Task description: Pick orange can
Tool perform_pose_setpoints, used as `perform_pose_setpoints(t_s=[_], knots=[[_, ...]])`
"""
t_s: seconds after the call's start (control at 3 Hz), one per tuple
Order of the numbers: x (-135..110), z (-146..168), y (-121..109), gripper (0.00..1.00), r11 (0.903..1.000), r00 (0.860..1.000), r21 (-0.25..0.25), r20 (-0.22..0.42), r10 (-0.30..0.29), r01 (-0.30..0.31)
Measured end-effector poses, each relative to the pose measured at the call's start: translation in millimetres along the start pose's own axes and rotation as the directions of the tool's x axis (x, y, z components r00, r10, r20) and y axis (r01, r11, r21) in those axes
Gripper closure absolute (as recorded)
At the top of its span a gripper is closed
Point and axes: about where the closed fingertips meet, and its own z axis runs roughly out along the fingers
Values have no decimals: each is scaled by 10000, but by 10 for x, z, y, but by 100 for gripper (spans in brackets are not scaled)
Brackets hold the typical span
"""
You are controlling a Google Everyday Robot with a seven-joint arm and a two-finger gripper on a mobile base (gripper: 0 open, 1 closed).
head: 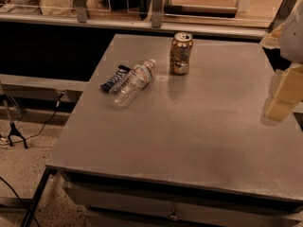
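Far right of orange can (pixel 181 53), pincer (pixel 278 107)

Spotter: Anything between the hand (pixel 283 98) at the right frame edge and the orange can (pixel 181 53)?

Operator: I see open tabletop (pixel 199 141) across centre frame. The bottle (pixel 131 83) and wrapper (pixel 113 78) lie left of the can, near it, not touching.

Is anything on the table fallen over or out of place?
Yes: the plastic bottle lies on its side beside a snack wrapper. The orange can stands upright. The gripper hangs at the picture's right edge.
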Motion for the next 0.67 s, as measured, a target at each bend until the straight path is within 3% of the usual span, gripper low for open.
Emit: perform_pose_setpoints(t_s=[0.33, 0.67], knots=[[0, 0, 0, 0, 10000, 10000, 2, 1, 0, 0], [-131, 26, -217, 0, 10000, 9997, 72, 231, -49, 47]])
